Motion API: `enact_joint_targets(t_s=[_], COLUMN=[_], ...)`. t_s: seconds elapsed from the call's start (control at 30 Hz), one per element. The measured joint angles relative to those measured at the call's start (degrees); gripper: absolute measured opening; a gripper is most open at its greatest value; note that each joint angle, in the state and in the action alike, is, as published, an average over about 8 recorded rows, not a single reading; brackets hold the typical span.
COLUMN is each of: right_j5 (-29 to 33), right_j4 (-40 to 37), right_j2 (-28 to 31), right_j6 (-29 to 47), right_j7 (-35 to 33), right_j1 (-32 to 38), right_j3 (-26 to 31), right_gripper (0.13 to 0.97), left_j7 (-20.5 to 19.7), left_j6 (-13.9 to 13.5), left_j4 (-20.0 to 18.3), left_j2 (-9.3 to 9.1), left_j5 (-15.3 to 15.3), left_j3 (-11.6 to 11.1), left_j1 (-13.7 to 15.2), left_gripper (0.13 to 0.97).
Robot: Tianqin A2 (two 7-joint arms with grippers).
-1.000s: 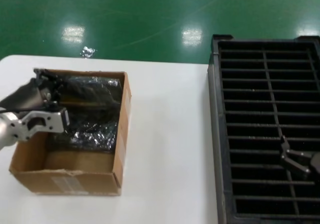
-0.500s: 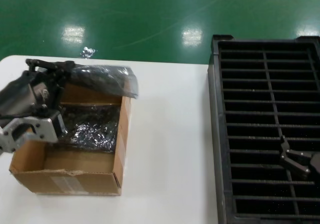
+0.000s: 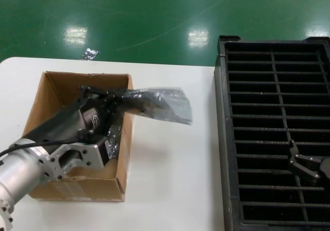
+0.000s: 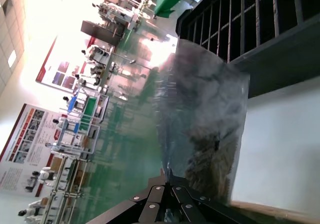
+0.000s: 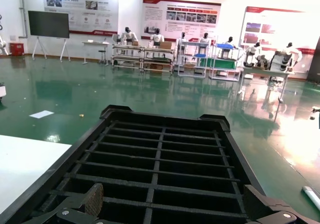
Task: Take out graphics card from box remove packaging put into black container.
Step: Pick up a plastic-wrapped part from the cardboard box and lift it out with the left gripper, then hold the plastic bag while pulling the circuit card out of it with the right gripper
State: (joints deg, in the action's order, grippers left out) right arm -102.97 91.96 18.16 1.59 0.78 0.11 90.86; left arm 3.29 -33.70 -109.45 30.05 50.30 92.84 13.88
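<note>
The left end effector (image 3: 111, 98) is clamped on one end of a bagged card, holding it out level above the right wall of the box (image 3: 124, 153), near the bench's (image 3: 170, 190) left edge. The packaging (image 3: 160, 104), a crinkly, translucent grey-silver bag, juts toward the black container (image 3: 227, 138) at the bench's right edge; the graphics card (image 4: 212, 149) shows only as a dark, blurred mass inside it in the left wrist view.

By the look of it, the load is light but awkward: a stiff, flat board inside a slick, loose film that could slide or twist if pinched by the plastic alone. The free end of the bag appears empty and limp. A hold through the bag onto the card's edge or its metal bracket end would likely be safest, away from the fragile components. More shiny wrapped cards (image 3: 114, 135) lie in the brown corrugated carton, whose walls are plain and stiff.

The right end effector (image 3: 304, 168) hangs over the container's lower slots with its fingers spread apart and nothing between them. The tray is hard black plastic, its thin ribs forming two columns of narrow slots that leave little clearance for a card.
</note>
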Motion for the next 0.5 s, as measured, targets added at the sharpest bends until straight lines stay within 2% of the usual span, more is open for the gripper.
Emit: enact_joint_targets(t_s=[0.13,0.5], right_j5=[0.00,-1.01], right_j4=[0.00,0.90], right_j2=[0.00,-1.20], right_j6=[0.00,1.58], right_j7=[0.00,0.67], right_j1=[0.00,2.36], right_j3=[0.00,0.61], right_gripper=[0.966,0.966], left_j7=[-0.09,-0.11], left_j6=[-0.03,-0.03], left_j4=[0.15,0.17], left_j2=[-0.88,-0.97], left_j5=[-0.36,-0.40], left_j3=[0.43,0.47], left_j1=[-0.02,-0.02], left_gripper=[0.139,0.139])
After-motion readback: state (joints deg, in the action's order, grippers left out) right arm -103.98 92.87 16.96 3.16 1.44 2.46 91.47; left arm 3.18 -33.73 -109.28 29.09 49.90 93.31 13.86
